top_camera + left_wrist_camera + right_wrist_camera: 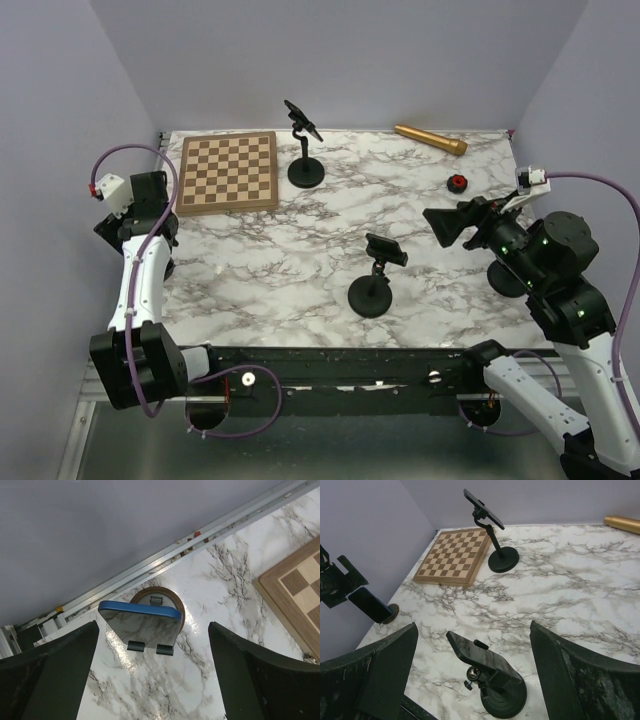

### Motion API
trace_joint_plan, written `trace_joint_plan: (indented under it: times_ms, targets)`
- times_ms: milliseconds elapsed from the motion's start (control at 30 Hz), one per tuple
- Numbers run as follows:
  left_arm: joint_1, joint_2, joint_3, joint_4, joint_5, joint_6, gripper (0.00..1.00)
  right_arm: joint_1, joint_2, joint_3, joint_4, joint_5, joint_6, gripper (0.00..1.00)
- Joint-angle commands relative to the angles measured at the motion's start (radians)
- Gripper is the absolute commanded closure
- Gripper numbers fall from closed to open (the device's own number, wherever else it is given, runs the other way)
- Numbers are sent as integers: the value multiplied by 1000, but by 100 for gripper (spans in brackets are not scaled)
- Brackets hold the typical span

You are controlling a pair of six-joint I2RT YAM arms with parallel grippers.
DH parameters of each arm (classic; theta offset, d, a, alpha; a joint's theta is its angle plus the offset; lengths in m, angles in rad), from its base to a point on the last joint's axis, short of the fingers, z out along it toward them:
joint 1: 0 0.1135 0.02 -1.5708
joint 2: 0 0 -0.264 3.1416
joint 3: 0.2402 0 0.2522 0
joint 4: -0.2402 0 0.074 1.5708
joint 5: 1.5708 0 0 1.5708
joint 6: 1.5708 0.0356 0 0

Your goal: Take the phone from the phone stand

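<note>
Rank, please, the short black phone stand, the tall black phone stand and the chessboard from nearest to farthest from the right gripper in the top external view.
1. Short black phone stand, front centre.
2. Tall black phone stand, back centre.
3. Chessboard, back left.

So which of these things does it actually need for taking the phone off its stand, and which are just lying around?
Needed:
blue-edged phone
round wooden stand under it
left end effector, open, facing it

Just lying about:
chessboard
near black stand
far black stand
gold cylinder
small red-topped object
</note>
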Motion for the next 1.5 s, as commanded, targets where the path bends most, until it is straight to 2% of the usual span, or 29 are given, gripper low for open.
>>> trace_joint_plan:
  times_ms: [0,233,500,1100,1467]
  targets:
    - [35,3,6,-33,-34,-100,1,-4,46,41,2,-80,7,0]
    - [52,2,-23,-15,-52,-136,1,-4,83,51,28,-119,76,0]
    - [75,41,-25,2,6,-124,2,-4,96,65,36,-115,126,0]
    - [73,58,-84,80,20,-1,2,-4,139,28,96,-149,178,0]
    - [69,31,-178,227,57,153,5,-4,150,17,108,-152,185,0]
